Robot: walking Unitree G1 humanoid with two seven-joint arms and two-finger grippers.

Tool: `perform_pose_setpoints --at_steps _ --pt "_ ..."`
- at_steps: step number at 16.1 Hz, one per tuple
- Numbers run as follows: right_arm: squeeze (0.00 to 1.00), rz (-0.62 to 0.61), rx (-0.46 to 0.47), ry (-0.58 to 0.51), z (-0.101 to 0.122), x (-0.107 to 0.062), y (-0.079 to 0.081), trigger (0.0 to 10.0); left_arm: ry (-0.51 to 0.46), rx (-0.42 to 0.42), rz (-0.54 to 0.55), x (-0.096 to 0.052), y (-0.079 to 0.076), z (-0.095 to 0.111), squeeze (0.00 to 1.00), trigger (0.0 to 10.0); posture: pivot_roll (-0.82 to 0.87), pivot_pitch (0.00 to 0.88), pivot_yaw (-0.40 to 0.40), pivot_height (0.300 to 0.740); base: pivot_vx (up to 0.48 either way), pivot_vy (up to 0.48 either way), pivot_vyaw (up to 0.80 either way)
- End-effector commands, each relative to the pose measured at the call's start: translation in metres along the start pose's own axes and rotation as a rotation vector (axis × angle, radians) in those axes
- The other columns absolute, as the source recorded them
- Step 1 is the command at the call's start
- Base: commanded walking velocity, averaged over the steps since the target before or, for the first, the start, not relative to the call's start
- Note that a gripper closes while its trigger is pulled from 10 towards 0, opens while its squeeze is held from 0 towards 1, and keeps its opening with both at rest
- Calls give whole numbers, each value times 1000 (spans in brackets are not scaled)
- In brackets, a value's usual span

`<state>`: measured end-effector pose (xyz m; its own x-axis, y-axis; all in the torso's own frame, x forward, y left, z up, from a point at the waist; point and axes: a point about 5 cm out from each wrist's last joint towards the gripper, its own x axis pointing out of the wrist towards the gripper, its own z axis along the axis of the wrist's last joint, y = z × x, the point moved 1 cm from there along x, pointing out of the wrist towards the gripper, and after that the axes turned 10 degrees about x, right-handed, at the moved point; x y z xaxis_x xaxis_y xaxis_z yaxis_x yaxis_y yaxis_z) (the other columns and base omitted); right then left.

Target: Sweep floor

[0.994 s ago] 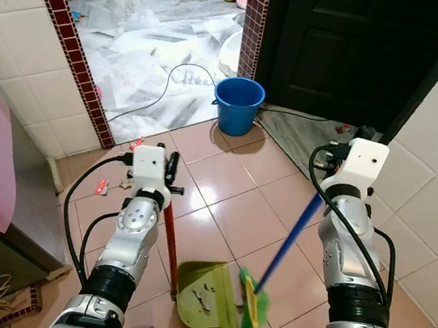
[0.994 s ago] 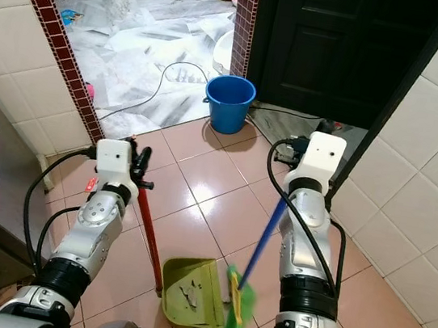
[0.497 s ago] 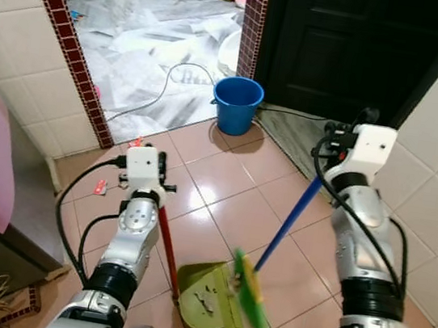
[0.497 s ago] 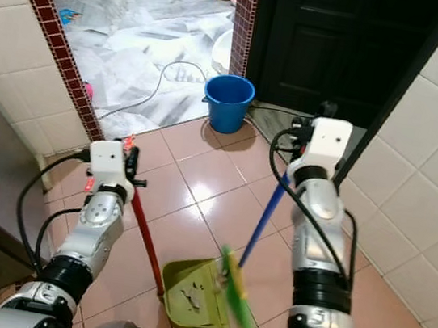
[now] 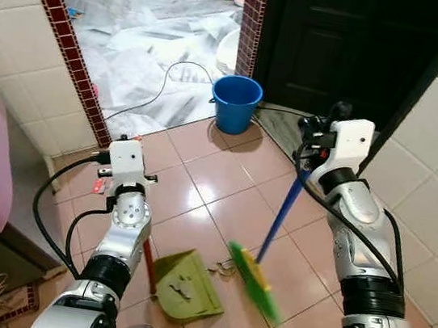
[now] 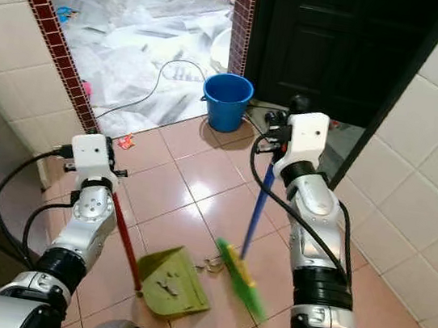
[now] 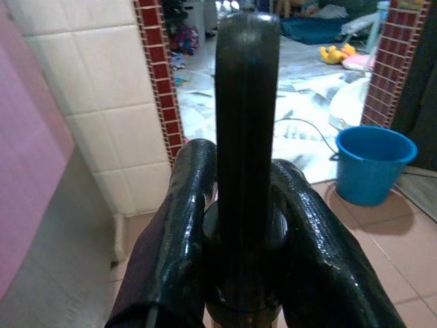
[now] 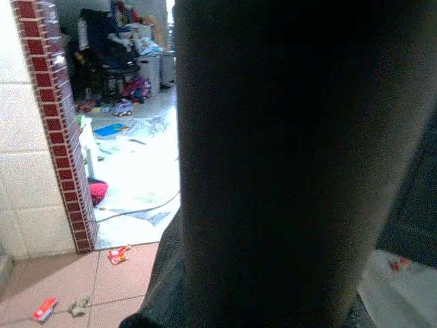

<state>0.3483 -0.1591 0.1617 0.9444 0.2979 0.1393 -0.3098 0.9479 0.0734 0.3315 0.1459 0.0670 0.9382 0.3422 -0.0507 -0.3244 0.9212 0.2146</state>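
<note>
i've got the broom by its blue handle in the right gripper, fingers closed round the top of the shaft, green head well below them on the tile, just beside the small clump of debris. the green dustpan lies on the far side of that clump from the bristles. its red handle runs up into the left gripper, whose fingers are clamped on both sides of the dark shaft.

my worry is that the pan mouth doesn't look squarely lined up with the sweep, so a stroke from here could push the bits past the lip or scatter them across the tile. the head looks tilted, so it may skate over the debris.

compared with a second ago, the broom head sits further out from the pan, to the right, instead of over its edge, my right arm is raised and reaching forward, and the pan is swung leftward.
</note>
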Motion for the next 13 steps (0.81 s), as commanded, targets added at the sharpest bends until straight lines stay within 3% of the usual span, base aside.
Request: perform_pose_setpoints --at_steps 1,6,9,11,13 --pt "0 32 -21 -43 9 3 3 10000 -1 53 18 3 6 -4 0 10000 -77 0 51 740 0 0 0" --pt "0 52 1 -23 -3 0 13 10000 35 -4 -69 -3 -12 -7 0 10000 -77 0 45 740 0 0 0" --pt "0 28 208 -47 0 7 18 10000 23 -19 -120 -5 -25 -4 0 10000 -77 0 46 740 0 0 0" --pt "0 39 358 -114 17 14 21 10000 23 -21 -133 -4 -26 -2 0 10000 -78 0 48 740 0 0 0" --pt "0 57 401 -130 27 18 21 10000 21 -27 -137 -3 -26 -1 0 10000 -77 0 48 740 0 0 0"
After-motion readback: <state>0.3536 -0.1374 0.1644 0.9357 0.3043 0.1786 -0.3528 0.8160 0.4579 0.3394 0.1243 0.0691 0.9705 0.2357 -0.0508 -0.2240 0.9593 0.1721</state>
